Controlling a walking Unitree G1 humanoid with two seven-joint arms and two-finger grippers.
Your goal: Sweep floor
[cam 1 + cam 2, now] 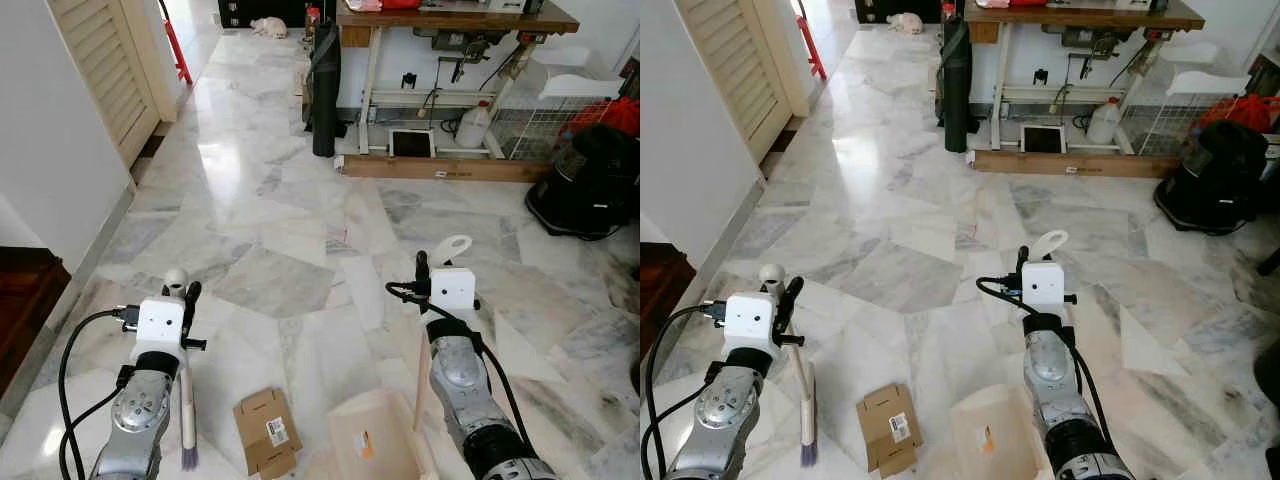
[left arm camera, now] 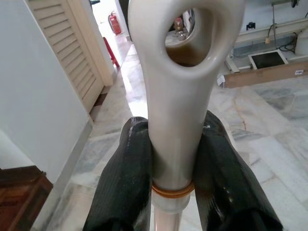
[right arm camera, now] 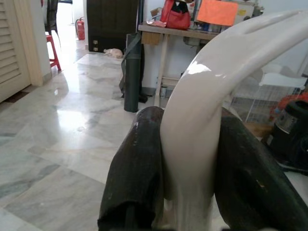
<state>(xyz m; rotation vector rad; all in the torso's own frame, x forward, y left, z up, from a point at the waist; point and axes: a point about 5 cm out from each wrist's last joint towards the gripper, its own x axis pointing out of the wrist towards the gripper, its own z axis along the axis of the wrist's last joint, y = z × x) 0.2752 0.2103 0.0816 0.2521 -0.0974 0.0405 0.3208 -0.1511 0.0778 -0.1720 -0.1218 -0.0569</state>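
- In the left eye view, our left gripper (image 1: 188, 300) holds the brush (image 1: 186, 400) by its pale handle. The brush hangs almost straight down, with its purple bristles low by the floor (image 1: 280, 200).
- Our right gripper (image 1: 424, 272) holds the dustpan (image 1: 375, 435) by its handle. The pan sits low in front of us, near the bottom edge of the picture, and part of it is cut off there.
- A small flat cardboard box (image 1: 266, 430) lies on the floor between the brush and the dustpan. It is just to the right of the bristles, so we think the left arm would push it sideways toward the pan.
- In the right eye view, we see the same things, and the box (image 1: 888, 428) is again between brush and pan.
- In the left wrist view, the two black fingers (image 2: 125, 183) squeeze the brush handle (image 2: 175, 96) tight, one on each side. The bristles are hidden from here.
- In the right wrist view, the fingers (image 3: 137, 168) pinch the curved dustpan handle (image 3: 202, 110). The pan itself is hidden below.
- Small dust on the marble is too hard for us to make out.
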